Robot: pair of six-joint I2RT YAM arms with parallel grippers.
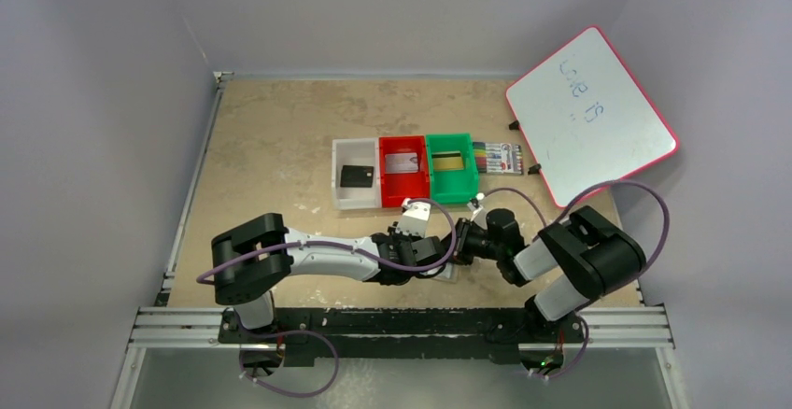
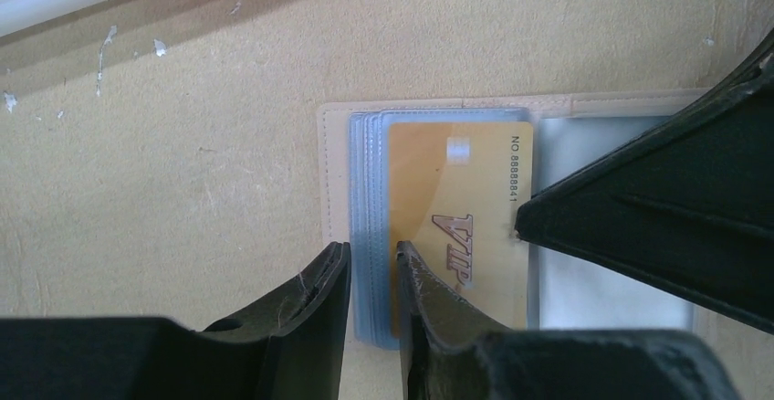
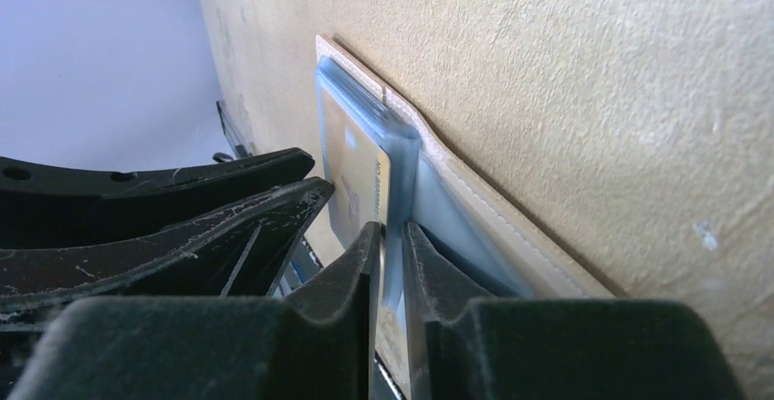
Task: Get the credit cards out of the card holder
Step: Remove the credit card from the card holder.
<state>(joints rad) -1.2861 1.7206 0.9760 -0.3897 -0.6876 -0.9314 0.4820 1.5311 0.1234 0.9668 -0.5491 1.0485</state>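
Card holder [image 2: 333, 172] lies opened flat on the tabletop [image 1: 280, 129], near its near edge about the middle, just in front of the two arms and largely hidden under them from above. At the far right a whiteboard [image 1: 591, 115] leans over the corner. Farther in stands a row of three bins: a white bin [image 1: 357, 202], a red bin [image 1: 403, 196] and a green bin [image 1: 453, 190], with a marker pack [image 1: 497, 157] just right of them. Each bin holds one card: a black card [image 1: 357, 176], a pale card [image 1: 403, 162] and a yellowish card [image 1: 448, 161]. I judge three cards already out.

One gold card [image 2: 461, 190] marked VIP is still at the card holder, lying on the stack of blue sleeves [image 2: 370, 172]. How far out of its sleeve it sits I cannot tell, nor whether the sleeves beneath hide more (they overlap too closely).

The left pincer [image 2: 372, 252] has its jaws slightly parted, tips down over the left edge of the sleeve stack, apparently steadying it with nothing pinched. The right pincer [image 3: 391, 231] has its jaws a slit apart astride the gold card's right edge. They are shut on the card together with its sleeve, so clamped rather than loose. Left to do, by my reading: draw that card clear and check the remaining sleeves.
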